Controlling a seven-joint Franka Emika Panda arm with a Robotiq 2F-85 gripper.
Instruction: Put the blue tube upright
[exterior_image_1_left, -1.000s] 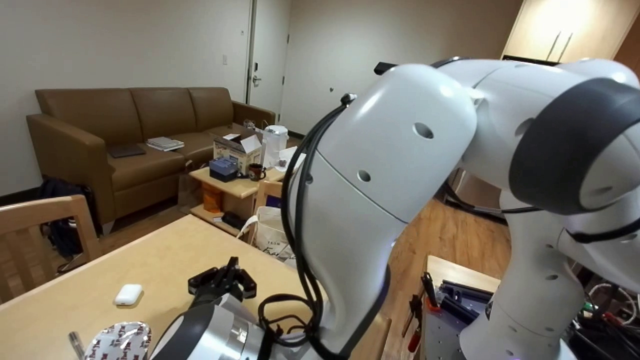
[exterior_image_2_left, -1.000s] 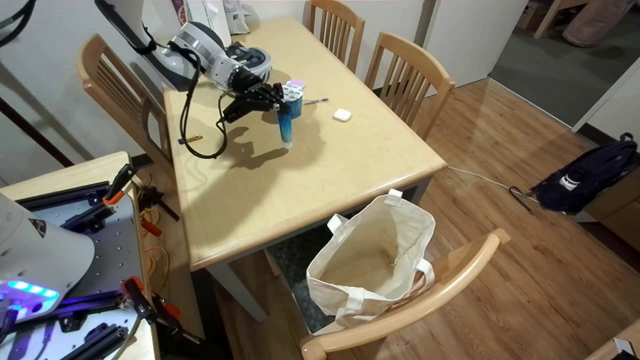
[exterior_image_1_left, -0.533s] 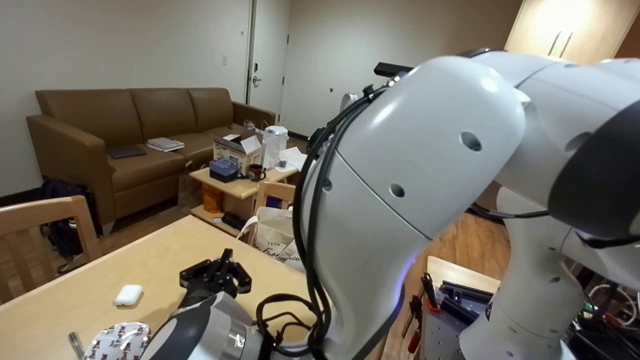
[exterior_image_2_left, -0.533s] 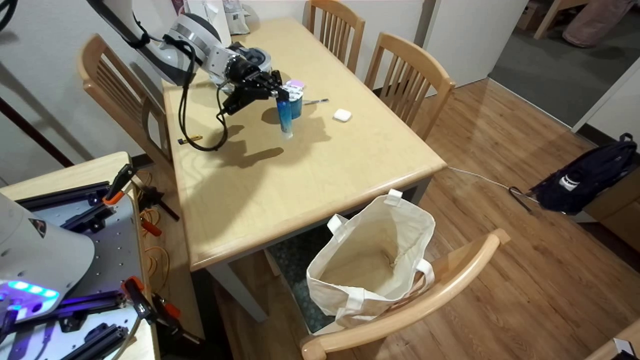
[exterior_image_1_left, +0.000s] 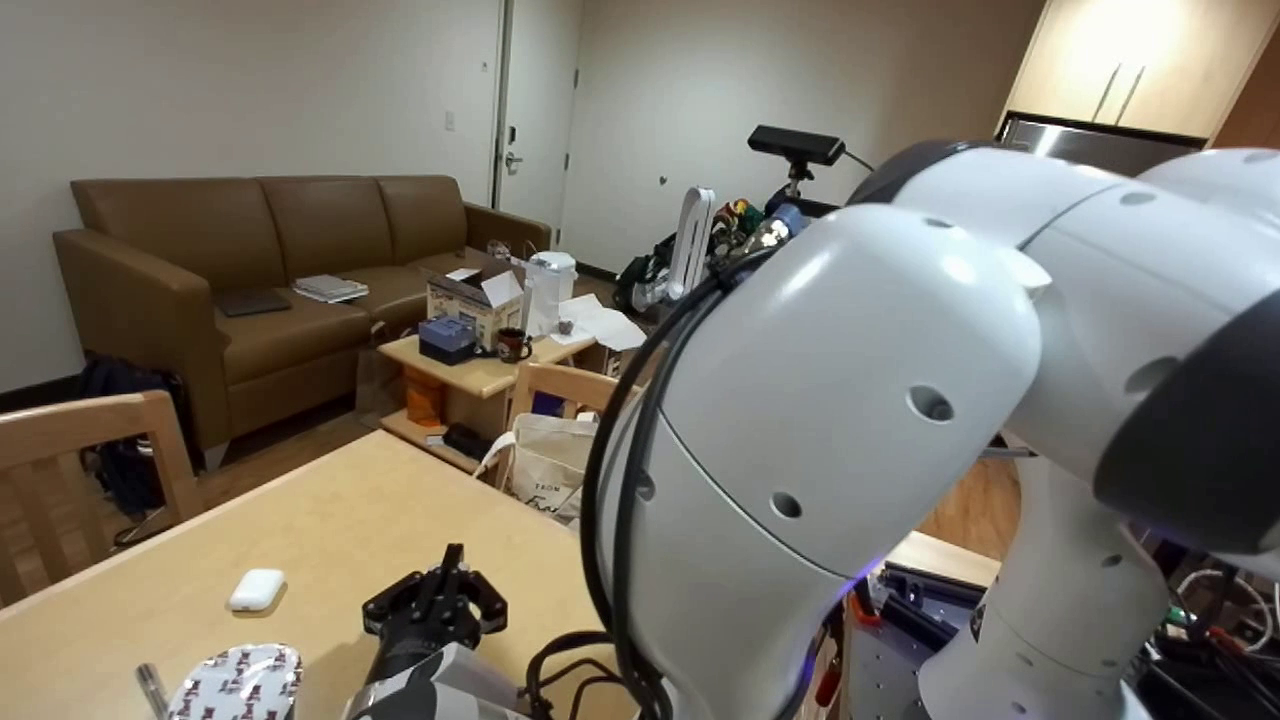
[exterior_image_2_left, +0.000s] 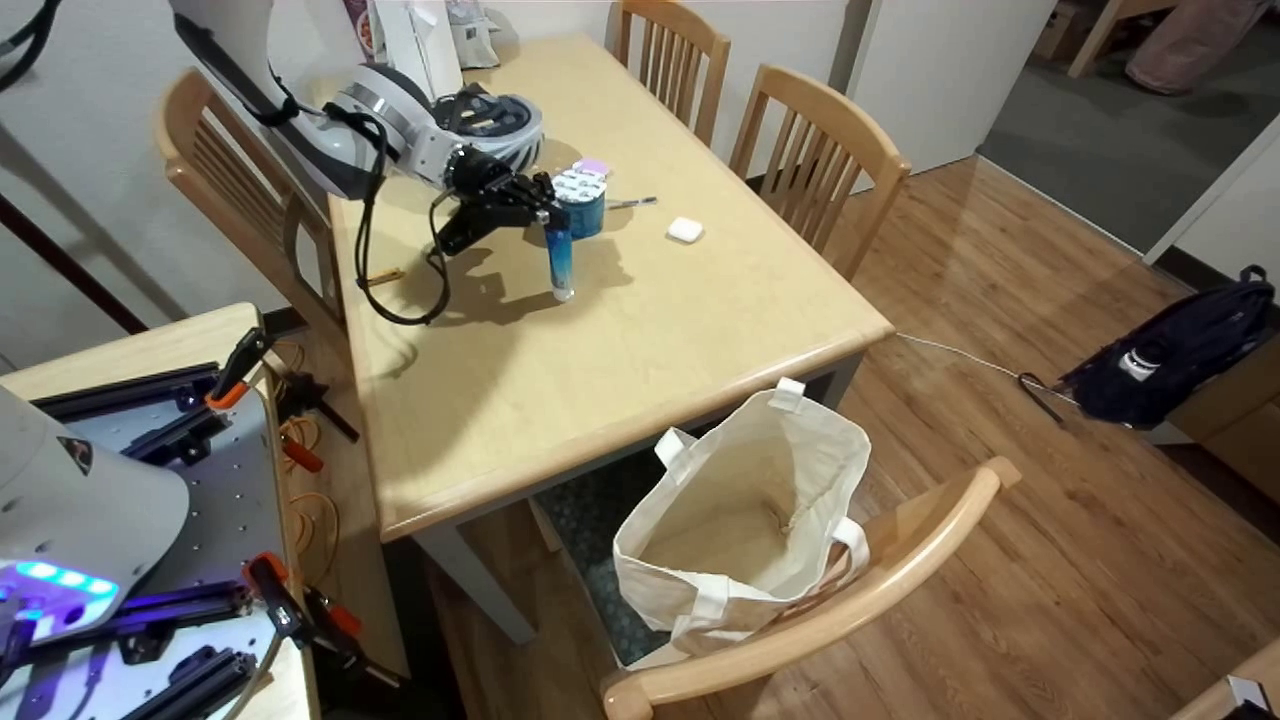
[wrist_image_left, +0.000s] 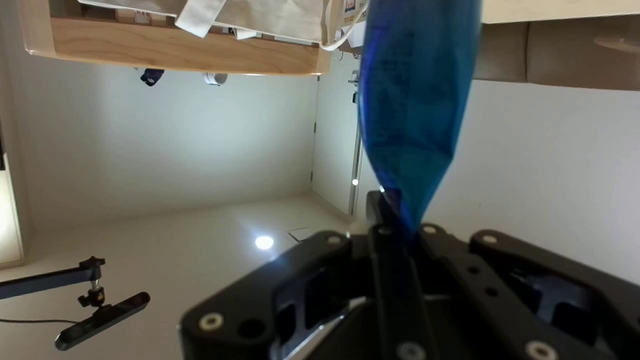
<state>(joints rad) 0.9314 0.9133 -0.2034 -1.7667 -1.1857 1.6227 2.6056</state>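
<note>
The blue tube (exterior_image_2_left: 560, 258) hangs below my gripper (exterior_image_2_left: 552, 216) in an exterior view, close to vertical with its white cap down. The cap is at or just above the wooden table (exterior_image_2_left: 620, 370); I cannot tell whether it touches. In the wrist view the tube (wrist_image_left: 417, 95) narrows to a flat end pinched between the black fingertips of my gripper (wrist_image_left: 397, 220). In an exterior view the gripper (exterior_image_1_left: 438, 590) also shows from behind over the table, and the tube is hidden there.
A blue cup with a foil lid (exterior_image_2_left: 582, 212) stands close behind the tube. A white case (exterior_image_2_left: 685, 230), a pen (exterior_image_2_left: 632, 203) and a yellow marker (exterior_image_2_left: 388, 276) lie on the table. A grey round device (exterior_image_2_left: 505, 130) is farther back. A tote bag (exterior_image_2_left: 740, 500) is by the front edge.
My gripper rose slightly with the tube, then came down and shifted a little toward the robot's base. The tube now stands a bit straighter. The grip on it is unchanged.
</note>
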